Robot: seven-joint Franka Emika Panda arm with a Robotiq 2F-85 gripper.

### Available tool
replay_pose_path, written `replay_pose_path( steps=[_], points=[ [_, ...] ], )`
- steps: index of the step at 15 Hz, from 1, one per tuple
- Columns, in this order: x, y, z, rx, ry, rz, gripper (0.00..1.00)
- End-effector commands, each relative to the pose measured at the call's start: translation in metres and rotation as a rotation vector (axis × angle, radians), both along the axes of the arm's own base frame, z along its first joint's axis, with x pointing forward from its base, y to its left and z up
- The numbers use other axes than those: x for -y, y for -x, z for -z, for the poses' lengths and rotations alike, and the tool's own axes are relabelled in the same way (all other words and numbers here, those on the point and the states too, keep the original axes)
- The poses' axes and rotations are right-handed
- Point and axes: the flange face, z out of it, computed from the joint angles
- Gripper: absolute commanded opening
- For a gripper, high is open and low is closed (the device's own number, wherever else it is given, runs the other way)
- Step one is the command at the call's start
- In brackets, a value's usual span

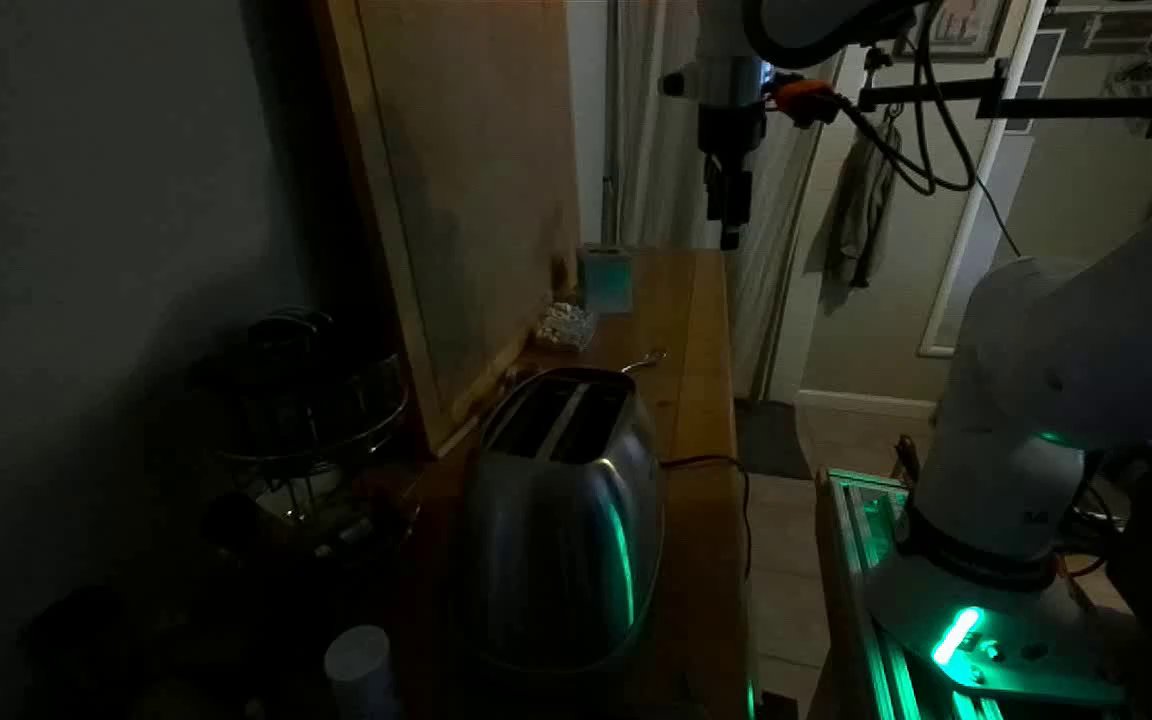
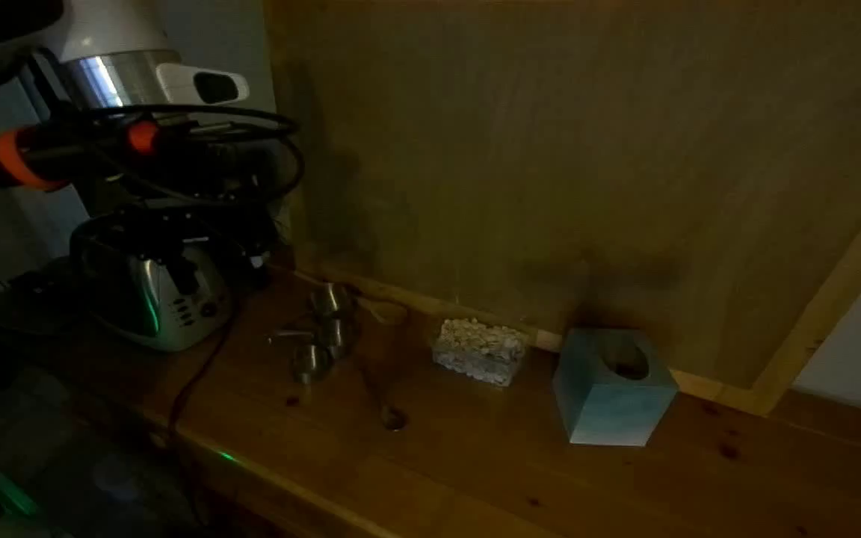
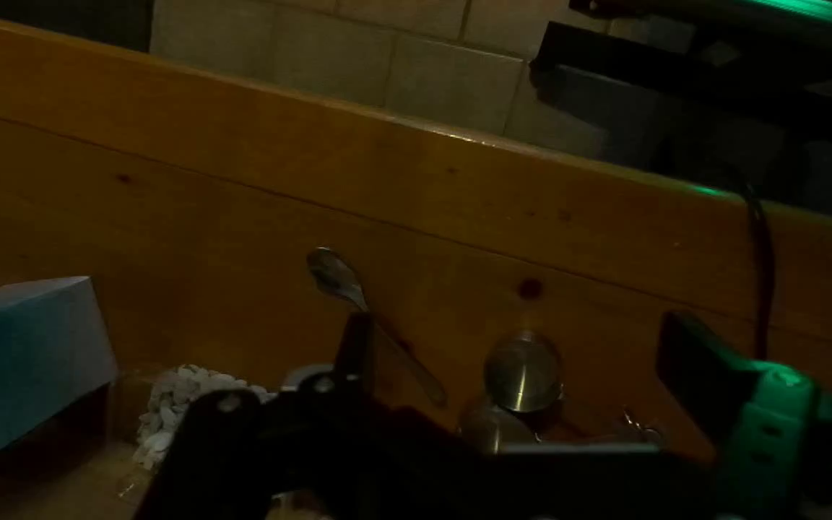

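My gripper (image 3: 517,325) is open and empty, its black fingers wide apart in the wrist view. It hangs above the wooden counter in an exterior view (image 1: 729,215) and in front of the toaster in an exterior view (image 2: 220,269). Between the fingers in the wrist view, a small round metal cup (image 3: 524,372) lies below, with another metal cup (image 3: 492,431) partly hidden by the gripper. Three metal cups (image 2: 333,335) show clustered in an exterior view. A metal spoon (image 3: 335,276) lies near the left finger; it also shows in an exterior view (image 2: 393,417).
A clear container of white pieces (image 2: 479,350) and a pale blue tissue box (image 2: 617,400) stand along the upright wooden board (image 2: 550,164). A silver toaster (image 1: 566,550) stands on the counter (image 1: 691,400), its cord over the front edge. A dark wire rack (image 1: 311,410) stands beside it. The room is dim.
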Motion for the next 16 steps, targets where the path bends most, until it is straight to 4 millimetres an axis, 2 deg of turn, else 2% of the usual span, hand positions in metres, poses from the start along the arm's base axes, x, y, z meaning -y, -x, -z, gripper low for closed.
replay_pose_path(
  steps=[1, 7, 8, 12, 16],
  points=[
    [0.0, 0.0, -0.001, -0.001, 0.0, 0.0, 1.0],
    [0.0, 0.0, -0.001, -0.001, 0.0, 0.0, 1.0],
    [0.006, -0.011, 0.01, -0.004, -0.019, -0.038, 1.0],
    [0.005, -0.045, 0.031, -0.012, 0.011, -0.266, 1.0],
    [0.01, -0.067, 0.058, -0.037, 0.009, -0.476, 1.0]
  ],
)
